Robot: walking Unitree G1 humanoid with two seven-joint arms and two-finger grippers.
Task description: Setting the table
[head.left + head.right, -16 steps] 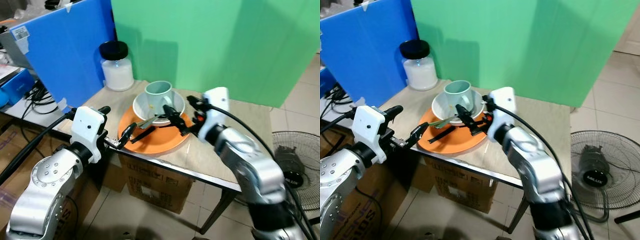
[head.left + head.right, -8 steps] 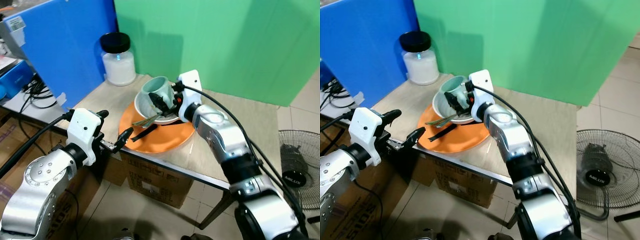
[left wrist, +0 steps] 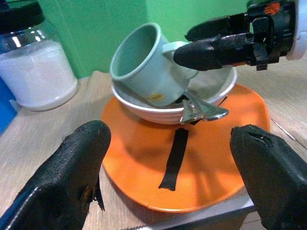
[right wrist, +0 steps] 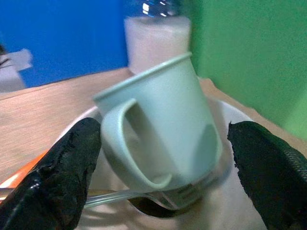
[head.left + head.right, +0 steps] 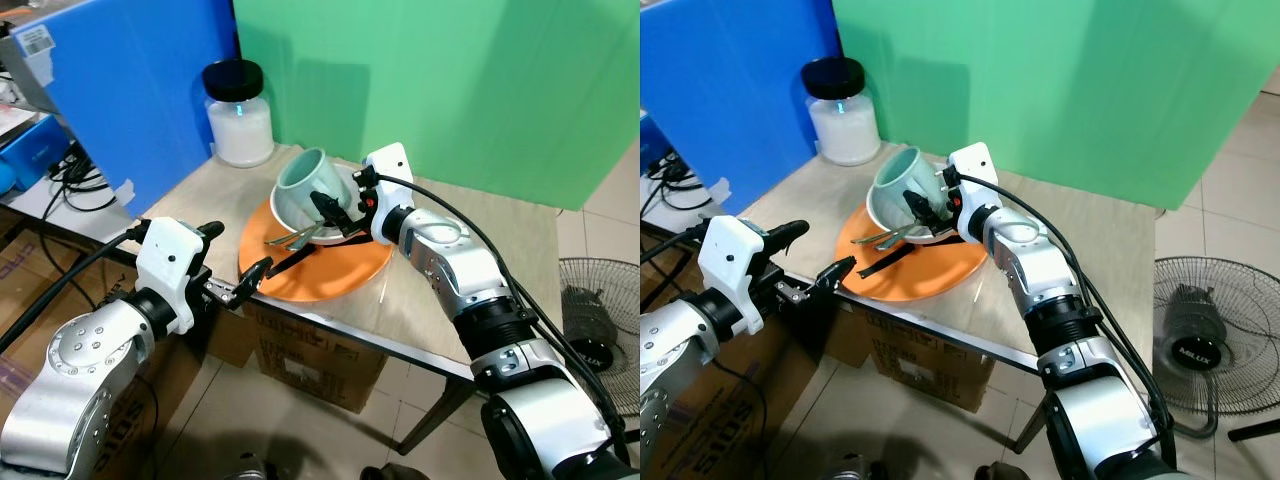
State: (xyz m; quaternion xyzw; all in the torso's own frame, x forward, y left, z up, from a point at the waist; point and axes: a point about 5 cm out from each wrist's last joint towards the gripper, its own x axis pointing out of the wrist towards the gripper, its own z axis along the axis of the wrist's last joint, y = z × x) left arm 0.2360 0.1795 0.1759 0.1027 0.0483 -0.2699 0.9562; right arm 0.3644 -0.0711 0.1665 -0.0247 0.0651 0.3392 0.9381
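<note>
Centre of the left eye view: orange plate (image 5: 330, 280) sits near the front edge of the beige tabletop (image 5: 480, 250), w/ a white bowl (image 5: 285, 212) on its far part. A pale green mug (image 5: 312, 182) lies tilted in the bowl, mouth toward the upper left, handle toward the right tool (image 5: 337, 214). Metal cutlery (image 5: 295, 238) rests across the bowl's near rim, and a black strip (image 5: 295, 260) lies on the plate in front of it.

Right tool reaches in from the right of the frame; fingers apart, one each side of the mug per the right wrist view, not closed on it. Whether a finger touches the handle can't be told.

Left tool (image 5: 245, 282) hovers at the lower left, just at the tabletop's front edge beside the plate rim, fingers wide open, holding nothing.

Upper left: glass jar (image 5: 239, 115) w/ black lid and white contents stands at the tabletop's back corner, against a blue board (image 5: 130, 90). Green backdrop (image 5: 450, 90) behind. Cardboard box (image 5: 310, 360) under the tabletop; a floor fan (image 5: 600, 320) at the right edge.
</note>
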